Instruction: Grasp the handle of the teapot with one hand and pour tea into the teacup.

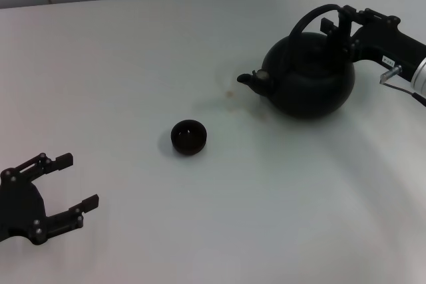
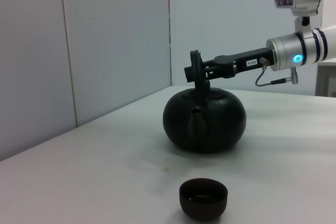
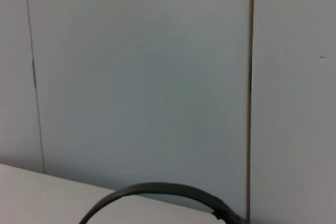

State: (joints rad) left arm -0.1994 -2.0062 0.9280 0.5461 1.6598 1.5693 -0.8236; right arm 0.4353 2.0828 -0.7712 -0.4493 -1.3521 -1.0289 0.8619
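Note:
The round matte black teapot stands on the white table at the far right, its short spout pointing left toward the teacup. My right gripper is opening around the top of the arched black handle. The tiny black teacup sits near the middle, left of and nearer than the pot. In the left wrist view the teapot stands behind the teacup, with the right gripper on the handle. The right wrist view shows only the handle's arc. My left gripper is open and empty at the near left.
A faint brownish stain marks the table just left of the spout. A grey panelled wall rises behind the table's far edge. The right arm reaches in from the right edge.

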